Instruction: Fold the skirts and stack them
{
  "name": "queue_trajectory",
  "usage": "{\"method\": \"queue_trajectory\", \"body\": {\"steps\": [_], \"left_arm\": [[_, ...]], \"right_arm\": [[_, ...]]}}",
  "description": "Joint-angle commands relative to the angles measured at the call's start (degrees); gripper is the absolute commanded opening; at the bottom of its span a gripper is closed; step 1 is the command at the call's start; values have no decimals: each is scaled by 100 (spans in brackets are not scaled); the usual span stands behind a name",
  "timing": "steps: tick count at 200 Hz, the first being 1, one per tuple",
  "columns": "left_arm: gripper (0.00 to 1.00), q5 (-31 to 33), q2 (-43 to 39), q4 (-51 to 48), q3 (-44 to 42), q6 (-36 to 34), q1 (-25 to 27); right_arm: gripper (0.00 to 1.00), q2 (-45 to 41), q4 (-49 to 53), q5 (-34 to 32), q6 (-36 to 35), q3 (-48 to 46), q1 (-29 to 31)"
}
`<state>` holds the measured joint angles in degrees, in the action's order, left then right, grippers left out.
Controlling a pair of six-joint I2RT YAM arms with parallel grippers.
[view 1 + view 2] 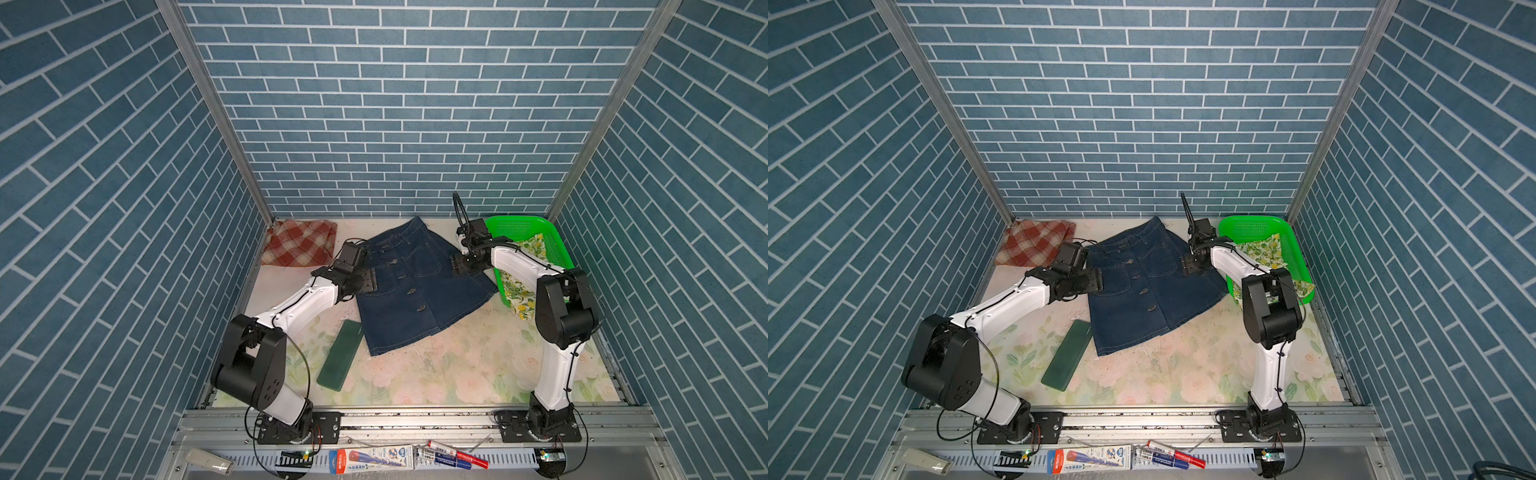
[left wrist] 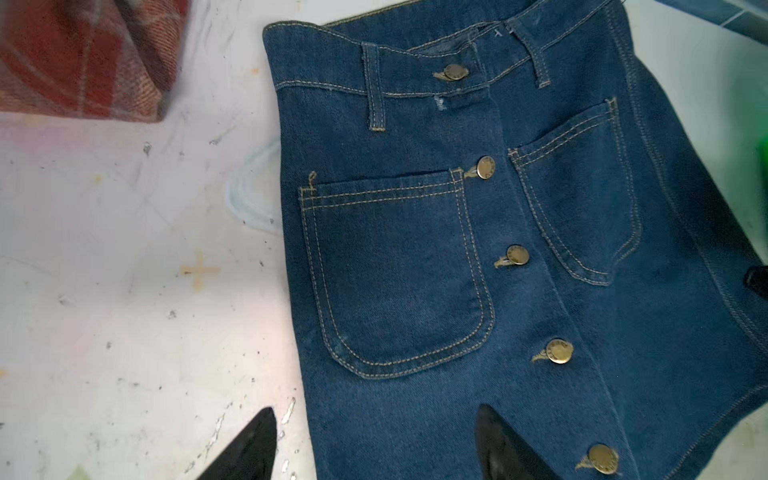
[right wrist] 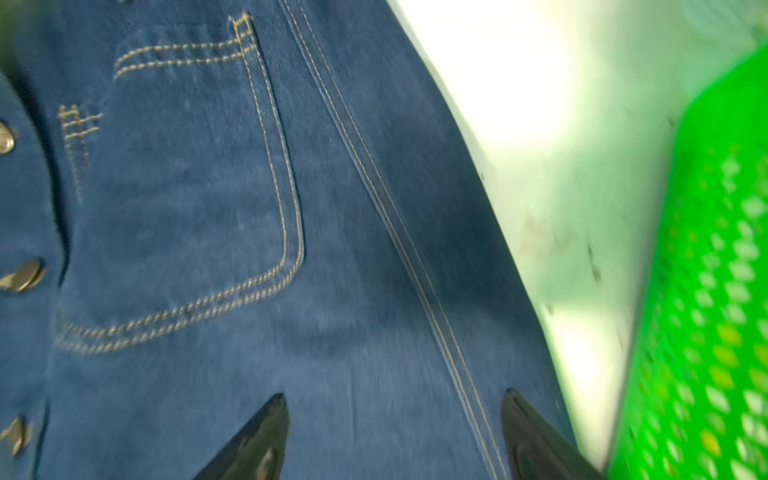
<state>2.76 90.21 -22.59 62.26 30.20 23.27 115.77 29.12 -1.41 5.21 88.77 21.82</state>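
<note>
1. The dark denim skirt lies flat and buttons-up in the middle of the table; the plaid skirt sits folded in the far left corner, and the lemon-print skirt hangs over the green basket
2. The likely step is folding the denim: pinch both side edges at matching height and lift evenly so the fold lands square
3. The left gripper is spread wide astride one side edge, holding nothing
4. The right gripper is spread wide over the opposite side seam, holding nothing

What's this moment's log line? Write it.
denim skirt: flat, unfolded | left gripper: open | right gripper: open | lemon skirt: draped over basket
</note>
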Motion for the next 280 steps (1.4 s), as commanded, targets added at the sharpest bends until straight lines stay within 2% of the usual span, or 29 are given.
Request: {"method": "queue_trajectory", "body": {"steps": [1, 93, 143, 155, 167, 188, 201, 234, 280], "left_arm": [[76, 334, 359, -439, 243, -217, -14], [74, 205, 1309, -439, 791, -230, -207], [72, 135, 1605, -457, 1011, -228, -349], [72, 141, 1680, -483, 1081, -226, -375], [71, 121, 1764, -507, 1138, -200, -417], [70, -40, 1924, -454, 1197, -99, -544], [67, -160, 2018, -383, 1209, -29, -617], [55, -350, 2194, -221, 1260, 35, -701], [31, -505, 2299, -56, 1242, 75, -702]], "right_arm": [[79, 355, 218, 18, -388, 569, -107], [76, 2045, 713, 255, -581, 2792, -310], [70, 2367, 769, 386, -608, 3100, -393], [65, 2430, 794, 446, -609, 3134, -418], [54, 2453, 798, 589, -592, 3137, -442], [14, 2441, 740, 607, -578, 3076, -460], [0, 2400, 739, 835, -583, 3068, -458], [0, 2019, 585, 906, -524, 2883, -455], [0, 1350, 464, 1017, -367, 2641, -452]]}}
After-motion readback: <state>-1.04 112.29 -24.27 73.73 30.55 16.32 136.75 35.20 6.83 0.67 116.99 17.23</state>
